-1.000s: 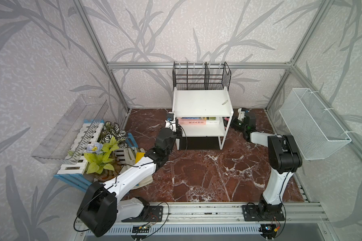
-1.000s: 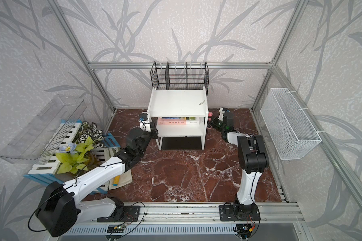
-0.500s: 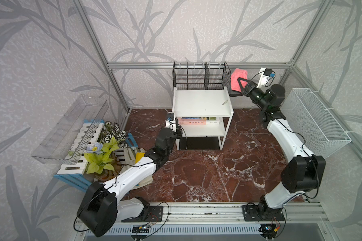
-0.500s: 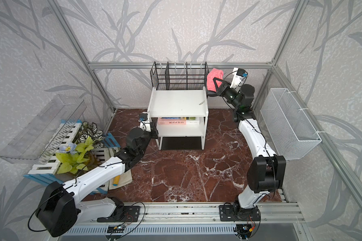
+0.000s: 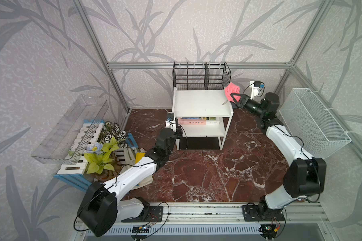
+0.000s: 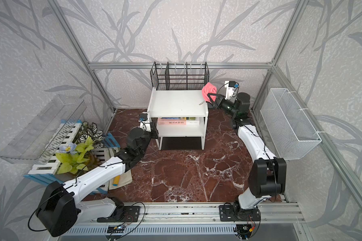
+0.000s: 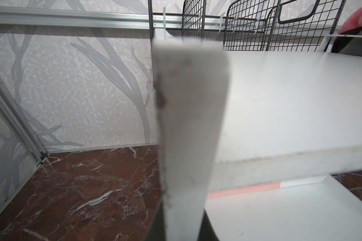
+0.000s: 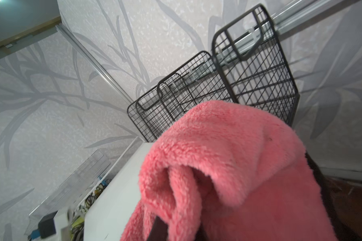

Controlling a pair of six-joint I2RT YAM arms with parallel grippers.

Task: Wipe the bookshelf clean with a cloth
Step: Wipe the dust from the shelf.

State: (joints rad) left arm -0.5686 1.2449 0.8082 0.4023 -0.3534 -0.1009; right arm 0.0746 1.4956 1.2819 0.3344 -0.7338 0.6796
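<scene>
the red-brown marble floor [image 5: 196,173] filled the cell. the bookshelf [image 5: 201,102] stood upright on it at the back, in the middle. the black wire rack [image 5: 201,77] sat against the back wall just behind the shelf's top board. a few books [image 5: 199,121] lay flat on the middle board. the cloth [image 5: 231,91], pink side out, was bunched at the back right corner of the top board, raised over the edge there. the right wrist view showed it draped in folds with a dark edge beneath. the right gripper [image 5: 232,97] was pinched tight on the cloth from the right side. the left gripper [image 5: 179,133] sat at the shelf's front left post, closed around that white tube, which filled the middle of the left wrist view. a thin grey sliver [image 5: 224,102] lay on the top board just beside the cloth.
</scene>
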